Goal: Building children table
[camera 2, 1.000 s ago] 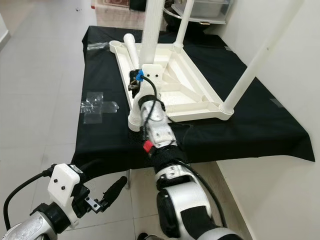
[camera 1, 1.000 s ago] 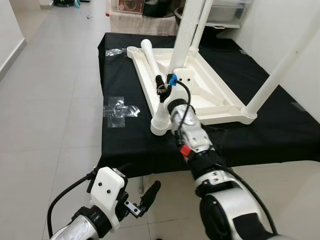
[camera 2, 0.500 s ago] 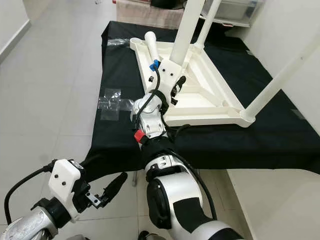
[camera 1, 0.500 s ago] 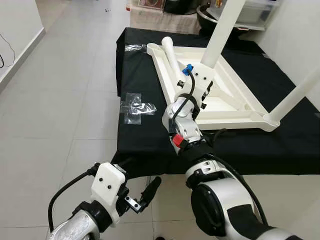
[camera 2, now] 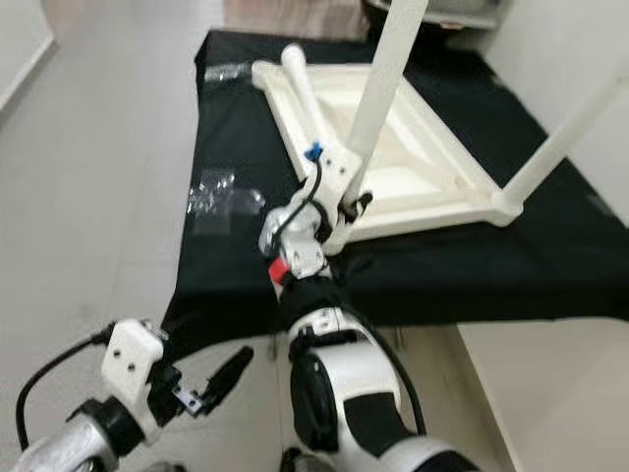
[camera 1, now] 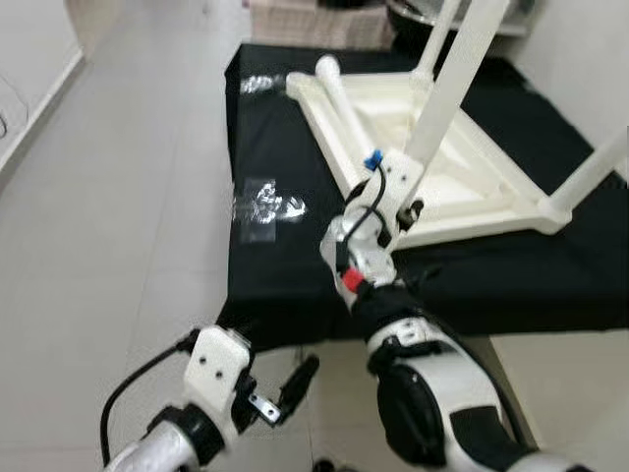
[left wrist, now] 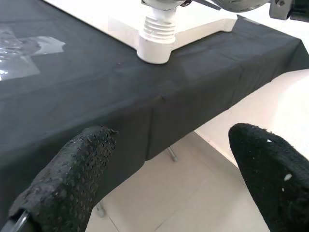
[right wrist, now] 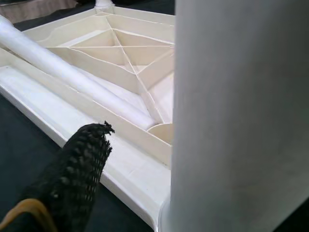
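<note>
no legible labels; right fingers open around table leg, left fingers released.

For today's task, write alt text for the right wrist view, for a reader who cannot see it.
A thick white table leg stands close to the camera, with one black finger of the right gripper beside it. Behind them an upside-down white tabletop with crossed ribs lies on black cloth, a loose leg resting inside it.
</note>
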{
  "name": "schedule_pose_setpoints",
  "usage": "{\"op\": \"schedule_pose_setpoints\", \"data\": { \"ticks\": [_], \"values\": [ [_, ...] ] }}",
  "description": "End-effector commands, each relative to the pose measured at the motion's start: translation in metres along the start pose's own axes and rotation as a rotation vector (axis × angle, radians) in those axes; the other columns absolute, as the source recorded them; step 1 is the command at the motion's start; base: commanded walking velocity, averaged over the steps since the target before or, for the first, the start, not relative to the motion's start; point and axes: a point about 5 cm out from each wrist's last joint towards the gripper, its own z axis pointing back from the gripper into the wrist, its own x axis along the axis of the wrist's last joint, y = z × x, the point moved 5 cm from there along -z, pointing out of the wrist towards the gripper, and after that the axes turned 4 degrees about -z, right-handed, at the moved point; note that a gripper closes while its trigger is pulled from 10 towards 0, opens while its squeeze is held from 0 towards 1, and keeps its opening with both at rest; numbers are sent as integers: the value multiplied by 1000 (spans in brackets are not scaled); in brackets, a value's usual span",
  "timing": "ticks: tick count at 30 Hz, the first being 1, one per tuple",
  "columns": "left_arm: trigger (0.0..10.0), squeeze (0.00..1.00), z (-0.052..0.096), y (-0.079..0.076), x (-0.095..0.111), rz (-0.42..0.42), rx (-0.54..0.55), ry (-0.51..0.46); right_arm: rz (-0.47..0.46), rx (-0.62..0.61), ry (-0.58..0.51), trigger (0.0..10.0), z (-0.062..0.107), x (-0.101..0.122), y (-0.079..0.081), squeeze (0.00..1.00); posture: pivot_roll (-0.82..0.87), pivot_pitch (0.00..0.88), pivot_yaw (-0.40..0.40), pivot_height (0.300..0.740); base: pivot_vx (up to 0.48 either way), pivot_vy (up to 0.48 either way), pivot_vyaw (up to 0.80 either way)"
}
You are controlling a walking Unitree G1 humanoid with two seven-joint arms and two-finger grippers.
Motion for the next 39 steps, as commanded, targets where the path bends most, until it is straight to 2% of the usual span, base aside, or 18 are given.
{"op": "schedule_pose_setpoints", "data": {
  "ticks": [1,4,5,6,7,14,20,29,31,32,33,36,37,38,39],
  "values": [
    [10000,0,0,-3,-4,12,-15,11,-8,39,102,10000,17,-29,8,1000,151,173,-135,740,0,0,0],
    [10000,0,0,-3,-5,7,-17,13,-12,67,83,10000,20,-25,11,1000,152,169,-134,740,0,0,0],
    [10000,0,-1,-3,-6,6,-17,13,-12,68,83,10000,20,-25,12,808,150,164,-132,740,0,0,0],
    [10000,0,-1,-3,-6,6,-17,13,-12,68,83,10000,20,-25,12,808,150,164,-132,740,0,0,0],
    [10000,0,-2,-2,-7,5,-17,15,-13,109,84,10000,22,-27,13,0,141,157,-129,740,0,0,0],
    [10000,0,-5,0,-9,5,-16,14,11,190,68,10000,28,-27,10,0,129,153,-126,740,0,0,0],
    [10000,0,-9,3,-12,4,-11,11,83,280,38,10000,36,-28,-7,0,117,136,-127,740,0,0,0],
    [10000,0,-10,5,-16,-2,-9,16,145,387,44,10000,46,-34,-20,0,101,122,-124,740,0,0,0],
    [10000,0,-11,5,-17,-9,-14,16,179,432,37,10000,49,-34,-33,0,102,116,-122,740,0,0,0],
    [10000,0,-11,5,-17,-9,-14,16,179,432,37,10000,49,-34,-33,0,102,116,-122,740,0,0,0],
    [10000,0,-12,6,-18,-11,-15,13,205,462,58,10000,52,-38,-47,0,98,114,-122,740,0,0,0],
    [10000,0,-13,6,-18,-11,-16,12,208,474,75,10000,53,-41,-52,0,98,114,-122,740,0,0,0],
    [10000,0,-14,9,-17,-15,7,9,241,532,84,10000,58,-43,-68,0,96,95,-123,740,0,0,0],
    [10000,0,-14,9,-17,-15,7,9,241,532,84,10000,58,-43,-68,0,96,95,-123,740,0,0,0],
    [10000,0,-14,12,-17,-21,36,5,280,584,77,10000,62,-43,-81,0,94,85,-119,740,0,0,0]
  ]
}}
